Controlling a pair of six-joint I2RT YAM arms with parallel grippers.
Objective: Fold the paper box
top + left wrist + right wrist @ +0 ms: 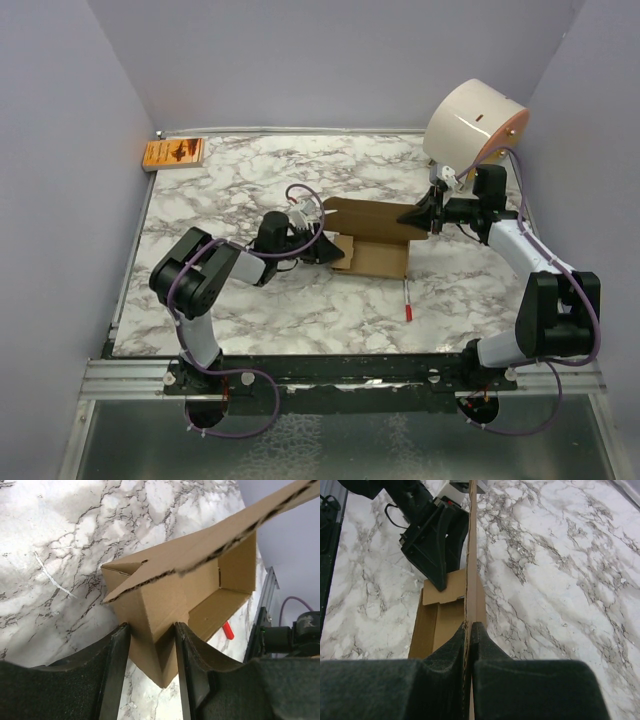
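The paper box (pixel 375 240) is a brown, half-formed carton in the middle of the marble table, with one long flap standing up. My left gripper (pixel 330 248) is at the box's left end. In the left wrist view the left gripper (pixel 151 627) straddles a folded corner of the box (pixel 170 595), and both fingers are closing on its sides. My right gripper (pixel 415 215) is at the box's right end. In the right wrist view the right gripper (pixel 471 626) is shut on the thin edge of the upright flap (pixel 472 555).
A red-tipped pen (pixel 407 300) lies on the table just in front of the box and also shows in the left wrist view (pixel 228 630). A big white cylinder (pixel 475 125) stands at the back right. An orange packet (pixel 173 153) lies at the back left corner.
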